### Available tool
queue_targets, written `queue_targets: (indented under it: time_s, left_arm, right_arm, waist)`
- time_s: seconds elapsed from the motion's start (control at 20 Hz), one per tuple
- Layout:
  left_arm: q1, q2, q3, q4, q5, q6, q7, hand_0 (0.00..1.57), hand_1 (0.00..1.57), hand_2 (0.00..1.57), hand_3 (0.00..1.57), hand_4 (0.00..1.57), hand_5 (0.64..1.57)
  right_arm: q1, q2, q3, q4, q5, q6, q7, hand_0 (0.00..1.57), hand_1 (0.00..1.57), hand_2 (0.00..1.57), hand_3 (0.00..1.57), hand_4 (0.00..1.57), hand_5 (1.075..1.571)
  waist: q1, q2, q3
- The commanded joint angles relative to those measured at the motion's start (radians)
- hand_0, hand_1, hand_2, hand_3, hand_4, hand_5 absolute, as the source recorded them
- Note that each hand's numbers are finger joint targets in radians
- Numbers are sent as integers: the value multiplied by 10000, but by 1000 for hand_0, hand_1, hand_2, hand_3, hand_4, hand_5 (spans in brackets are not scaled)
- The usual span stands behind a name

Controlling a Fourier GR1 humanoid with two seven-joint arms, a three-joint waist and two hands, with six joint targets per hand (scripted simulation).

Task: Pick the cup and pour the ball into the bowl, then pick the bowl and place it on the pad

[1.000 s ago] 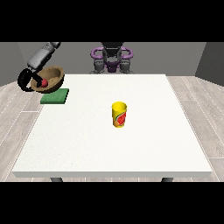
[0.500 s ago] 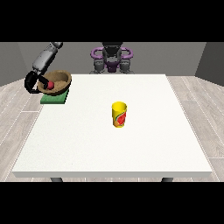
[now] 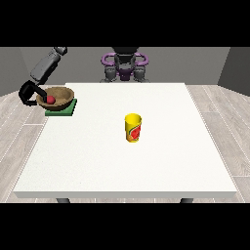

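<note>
Curling round the left rim of the wooden bowl [image 3: 55, 96], the hand at the view's left [image 3: 28, 93] is clamped on that bowl at the upper left of the frame. Inside the bowl the red ball [image 3: 50, 99] is sitting near the gripped side. Under the bowl the green pad [image 3: 62, 108] is lying at the far left edge of the white desk [image 3: 161, 161]; the bowl is sitting on or just above the pad and overhanging its left edge, and I cannot tell whether it is touching.

Judging by its look, the bowl is stiff and fairly light, with a thin rim that suits a pinch from the side, as the hand is taking it. The ball is free to roll, so tilting the bowl is the risk; keeping it level while setting it down looks wise. Placement looks almost done, with only the release left.

Near the middle of the frame the yellow cup [image 3: 132, 127] is standing upright, well apart from the bowl. No hand is showing at the view's right.
</note>
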State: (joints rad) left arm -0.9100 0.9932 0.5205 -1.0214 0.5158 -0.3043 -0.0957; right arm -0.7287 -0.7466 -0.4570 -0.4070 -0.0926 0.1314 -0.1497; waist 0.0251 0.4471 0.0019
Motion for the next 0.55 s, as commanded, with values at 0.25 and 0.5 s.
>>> queue_targets:
  time_s: [0.25,0.5]
  left_arm:
    - [81,301,128,-394,532,-94,629,0,0,0,0,0,1515]
    - [353,36,-42,-159,286,174,502,0,0,0,0,0,1515]
  right_arm:
    - [-628,-602,-263,367,-169,-117,277,477,477,543,692,0,1513]
    - [-1097,-1295,-416,246,-515,838,1162,134,134,280,375,0,1467]
  waist:
    - [166,69,-4]
    - [-206,-541,-8]
